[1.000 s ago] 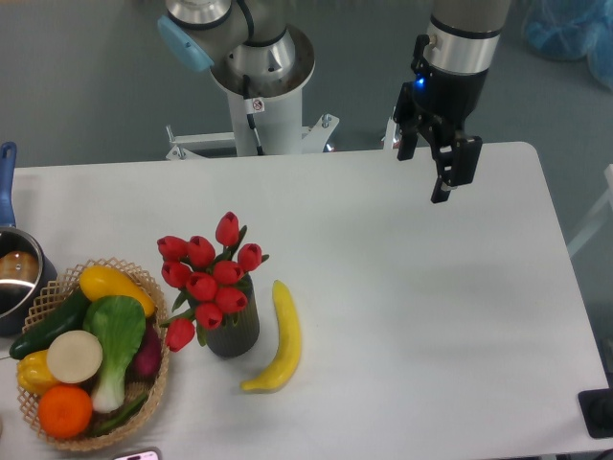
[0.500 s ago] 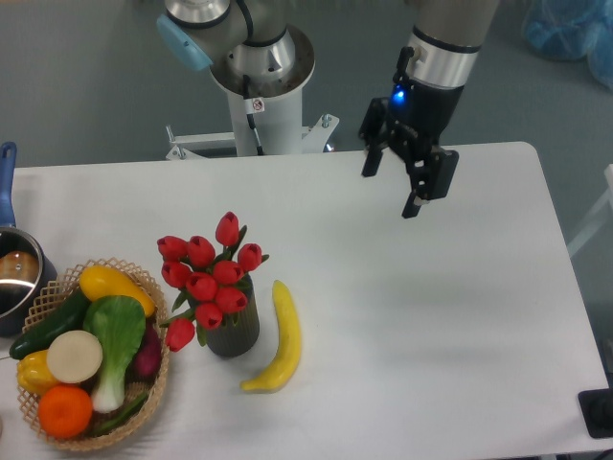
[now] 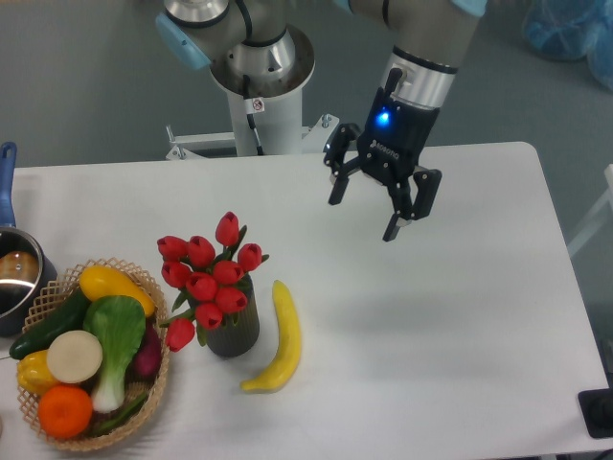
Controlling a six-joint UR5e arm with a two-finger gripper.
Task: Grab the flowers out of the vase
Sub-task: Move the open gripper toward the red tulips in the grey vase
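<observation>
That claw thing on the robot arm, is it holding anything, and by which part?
Nothing. The gripper hangs open above the table; the flowers sit untouched in the vase.

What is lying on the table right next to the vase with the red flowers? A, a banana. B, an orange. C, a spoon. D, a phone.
A: a yellow banana lies on the table just right of the dark vase holding the flowers.
</observation>
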